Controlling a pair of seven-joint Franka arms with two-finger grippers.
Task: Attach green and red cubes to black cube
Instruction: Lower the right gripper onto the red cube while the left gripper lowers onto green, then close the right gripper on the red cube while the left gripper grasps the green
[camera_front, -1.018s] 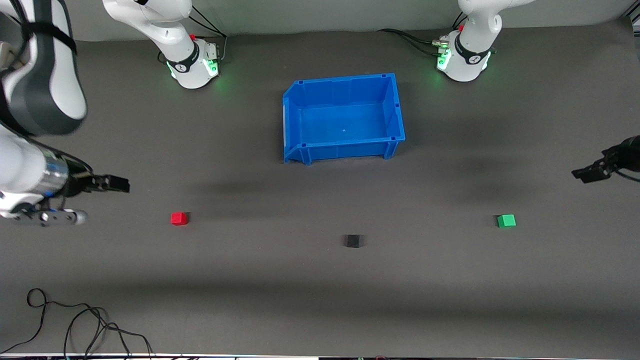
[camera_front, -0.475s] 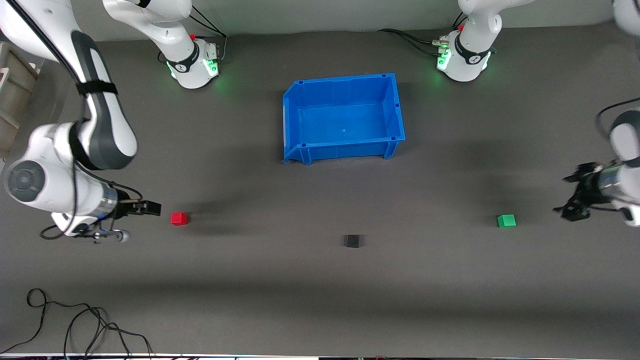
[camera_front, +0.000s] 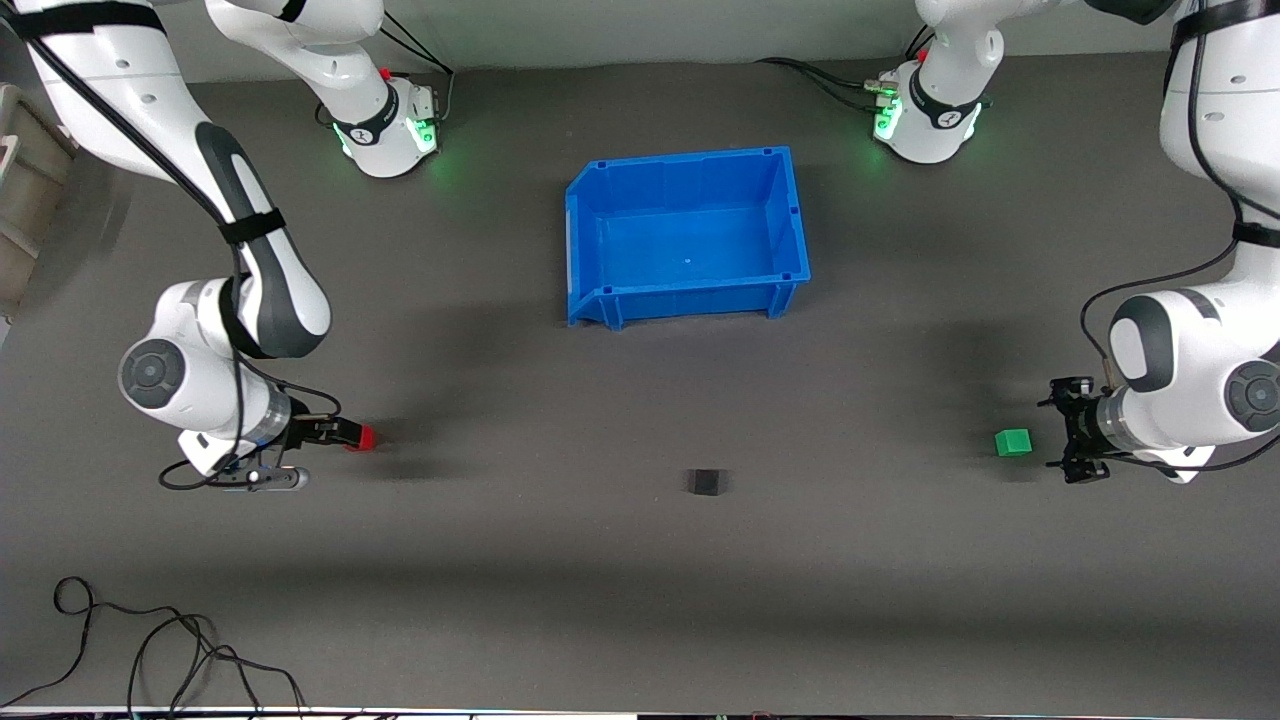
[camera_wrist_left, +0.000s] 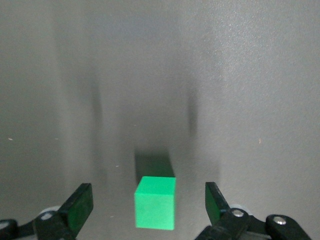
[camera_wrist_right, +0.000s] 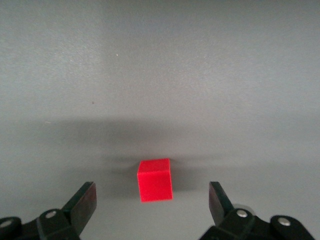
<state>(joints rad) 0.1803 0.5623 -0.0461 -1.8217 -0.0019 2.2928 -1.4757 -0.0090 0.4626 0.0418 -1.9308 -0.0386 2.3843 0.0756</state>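
The red cube (camera_front: 366, 437) lies on the grey mat toward the right arm's end. My right gripper (camera_front: 338, 433) is low beside it and open. In the right wrist view the red cube (camera_wrist_right: 155, 180) sits just ahead of the open gripper (camera_wrist_right: 151, 201), centred between its fingers. The green cube (camera_front: 1013, 442) lies toward the left arm's end. My left gripper (camera_front: 1062, 441) is open, a short gap from it. In the left wrist view the green cube (camera_wrist_left: 156, 202) sits centred between the fingers of the left gripper (camera_wrist_left: 148, 201). The black cube (camera_front: 706, 482) lies alone between the two cubes.
An empty blue bin (camera_front: 790, 215) stands mid-table, farther from the front camera than the cubes. Loose black cables (camera_front: 150, 645) lie at the mat's near edge toward the right arm's end. The arm bases (camera_front: 390, 130) stand along the table's top edge.
Both arms have swung in and come down toward the mat. The right gripper has closed in on the red cube, the left gripper on the green cube. The cubes have not moved.
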